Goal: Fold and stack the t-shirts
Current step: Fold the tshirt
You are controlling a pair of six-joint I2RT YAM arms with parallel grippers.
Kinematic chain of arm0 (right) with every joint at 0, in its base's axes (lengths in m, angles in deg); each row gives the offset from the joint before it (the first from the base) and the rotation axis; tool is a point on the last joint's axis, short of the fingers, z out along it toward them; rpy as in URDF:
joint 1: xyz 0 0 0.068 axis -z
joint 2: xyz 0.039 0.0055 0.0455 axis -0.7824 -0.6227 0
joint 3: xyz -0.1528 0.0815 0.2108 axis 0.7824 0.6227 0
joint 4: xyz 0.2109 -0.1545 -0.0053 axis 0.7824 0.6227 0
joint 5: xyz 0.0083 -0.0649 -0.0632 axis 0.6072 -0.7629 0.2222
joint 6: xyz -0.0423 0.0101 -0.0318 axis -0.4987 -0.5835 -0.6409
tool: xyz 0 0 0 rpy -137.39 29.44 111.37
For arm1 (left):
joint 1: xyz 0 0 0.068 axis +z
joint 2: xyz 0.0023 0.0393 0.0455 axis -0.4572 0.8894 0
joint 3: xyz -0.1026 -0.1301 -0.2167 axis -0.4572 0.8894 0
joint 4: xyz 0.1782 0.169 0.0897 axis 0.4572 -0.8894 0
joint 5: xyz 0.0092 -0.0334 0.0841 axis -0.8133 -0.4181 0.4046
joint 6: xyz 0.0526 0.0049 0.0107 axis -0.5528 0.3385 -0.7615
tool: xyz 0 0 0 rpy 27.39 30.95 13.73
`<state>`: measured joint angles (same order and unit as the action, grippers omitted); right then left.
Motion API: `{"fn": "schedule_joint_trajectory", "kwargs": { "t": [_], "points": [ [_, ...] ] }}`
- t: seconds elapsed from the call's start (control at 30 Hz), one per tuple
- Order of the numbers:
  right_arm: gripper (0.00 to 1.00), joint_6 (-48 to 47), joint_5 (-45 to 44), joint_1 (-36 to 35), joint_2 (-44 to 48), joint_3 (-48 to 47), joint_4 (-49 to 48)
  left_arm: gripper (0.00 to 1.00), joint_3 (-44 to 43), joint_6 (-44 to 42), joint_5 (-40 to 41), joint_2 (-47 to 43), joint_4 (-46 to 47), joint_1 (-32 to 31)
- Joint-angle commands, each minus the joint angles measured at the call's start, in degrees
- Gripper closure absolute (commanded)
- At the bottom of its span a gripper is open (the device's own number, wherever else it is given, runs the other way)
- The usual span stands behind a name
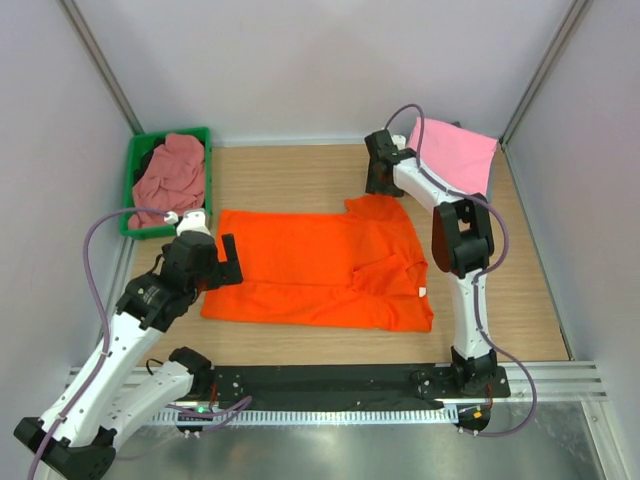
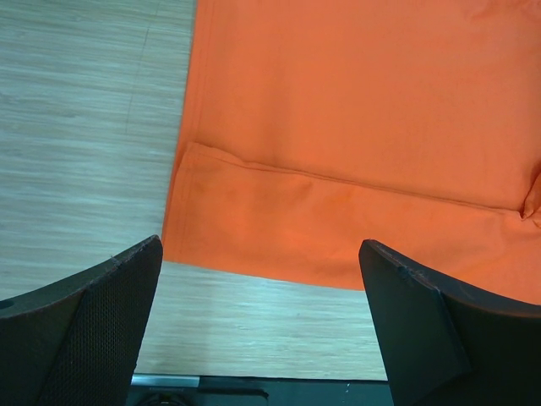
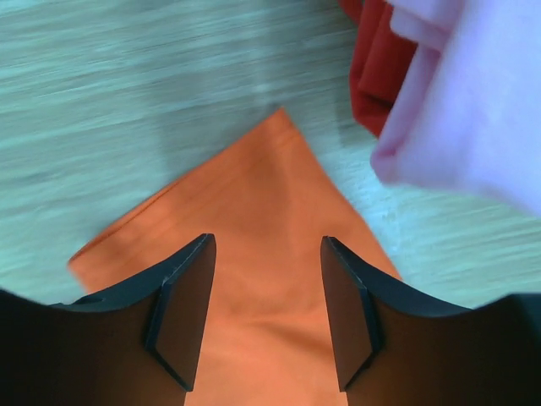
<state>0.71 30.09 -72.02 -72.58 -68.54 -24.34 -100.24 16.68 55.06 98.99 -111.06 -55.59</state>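
Two claws, one shirt: both arms are over the orange t-shirt (image 1: 320,270), which lies spread across the middle of the bench (image 1: 300,170), hem toward the left edge, white neck label (image 1: 422,291) toward the right edge.
Handling (judged): light, limp knit; it will sag and drag rather than lift as a sheet, and it creases easily. Not fragile. It slides readily on the wood.
Where to grip (judged): pinch edges and corners, through both layers. The hem corner by the near-left side and the far sleeve tip (image 3: 279,118) are the natural holds.
Left gripper (image 2: 260,249): fingers spread wide, holding nothing. It hangs over the middle of the hem; the wrist view shows a doubled strip of cloth along the near side just ahead of it. Contact with the cloth: cannot tell.
Right gripper (image 3: 266,245): fingers parted, moderate gap, nothing pinched. It points down over the far sleeve, and the orange cloth shows between the fingers.
Beside the right claw: pink t-shirt (image 1: 455,150) in the far-right corner, with a red t-shirt (image 3: 380,68) showing under its edge in the wrist view. Both are just apart from the sleeve tip.
Far-left corner: green bin (image 1: 132,190) holding a crumpled dusty-pink t-shirt (image 1: 172,175), well clear of both claws.
Stage (judged): first fold of the orange shirt already made.
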Motion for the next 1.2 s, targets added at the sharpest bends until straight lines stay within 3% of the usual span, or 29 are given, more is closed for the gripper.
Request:
{"fn": "schedule_joint_trajectory", "kwargs": {
  "t": [0.0,0.33,0.53,0.63,0.87,1.17],
  "points": [
    [0.42,-1.7,-3.4,0.1,-3.5,-6.7,0.6,0.00,0.2,-1.2,-0.5,-0.6,3.1,0.3],
    [0.47,-0.9,-3.2,1.8,-12.0,-13.3,-1.6,0.00,0.5,-1.4,-2.4,0.3,3.2,0.3],
    [0.48,0.6,-3.4,2.0,-12.0,-8.6,-3.3,0.00,0.6,-1.5,-2.9,0.7,3.5,0.3],
    [0.57,1.0,-2.7,2.1,-11.2,-4.0,-6.4,0.00,0.7,-1.5,-2.9,0.9,3.5,0.3],
    [0.99,1.8,0.8,2.2,-10.7,0.1,-9.1,0.00,0.6,-1.4,-2.6,1.5,3.4,0.3],
    [0.99,0.8,0.4,2.1,-0.8,7.7,-10.0,0.00,-0.3,-1.7,-1.0,4.7,3.4,0.8]
  ]
}}
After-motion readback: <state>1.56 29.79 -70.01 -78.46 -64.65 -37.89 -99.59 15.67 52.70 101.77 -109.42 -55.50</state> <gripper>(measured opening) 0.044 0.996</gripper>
